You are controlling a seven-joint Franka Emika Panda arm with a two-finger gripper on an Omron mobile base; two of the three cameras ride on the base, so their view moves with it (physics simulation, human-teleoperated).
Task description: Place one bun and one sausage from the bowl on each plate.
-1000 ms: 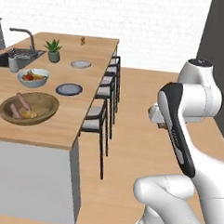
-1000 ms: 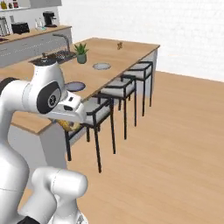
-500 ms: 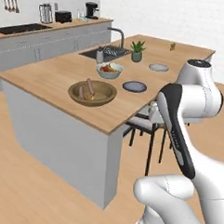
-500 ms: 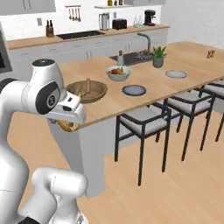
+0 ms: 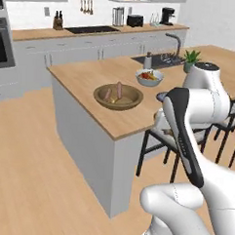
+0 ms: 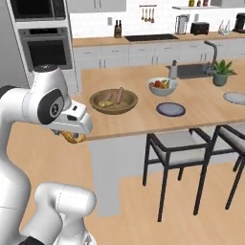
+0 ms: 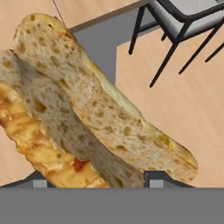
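Bun [image 7: 100, 113], unmarked, sits clamped in the tool [image 6: 72, 136].

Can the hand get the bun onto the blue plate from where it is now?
Probably not yet. The hand hangs higher than the counter edge, off the island's near corner, shut on the bun. The blue plate lies well along the top, past the bowl; nothing blocks it.
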